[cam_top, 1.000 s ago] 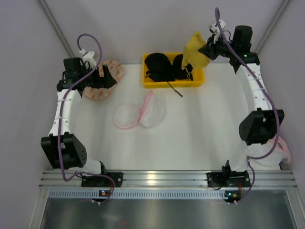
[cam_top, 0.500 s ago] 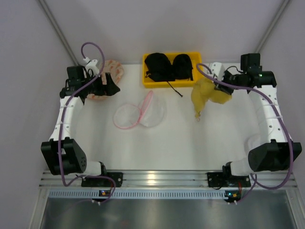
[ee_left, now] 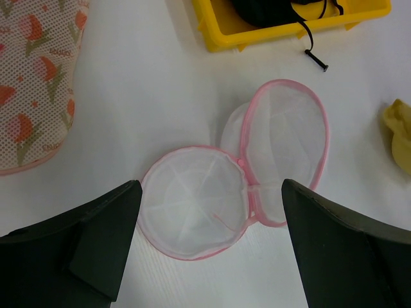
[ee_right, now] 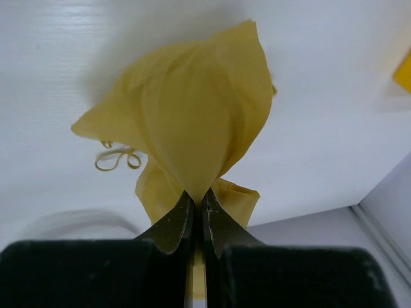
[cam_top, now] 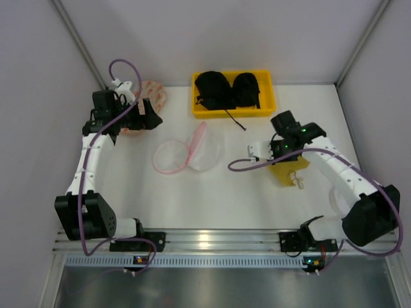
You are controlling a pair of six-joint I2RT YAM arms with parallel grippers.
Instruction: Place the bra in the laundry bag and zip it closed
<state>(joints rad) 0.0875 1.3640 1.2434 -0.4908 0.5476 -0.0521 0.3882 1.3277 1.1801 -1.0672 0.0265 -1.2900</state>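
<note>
Right pincer (ee_right: 197,194) is clenched on a bunched fold of the bra (ee_right: 192,122), low over the counter (cam_top: 244,205), well right of the open laundry bag (ee_left: 192,212). It looks feather-light and floppy, so a pinch at the bunched fabric should carry best. Left pincer (ee_left: 209,186) hangs spread wide above the bag.

Bare desk (cam_top: 225,199) lies open between the bag (cam_top: 188,154) and the right end effector (ee_right: 196,197), which is pinched on the bra (cam_top: 287,172). Only a purple cable (cam_top: 244,168) loops low across that gap. The near strip of desk is free. Behind the bag the tray (cam_top: 212,113) blocks the way, a black strap (cam_top: 235,120) trailing out of it. Far left, the floral pouch (cam_top: 154,95) and the wide-spread left end effector (cam_top: 151,115) crowd the corner.
</note>
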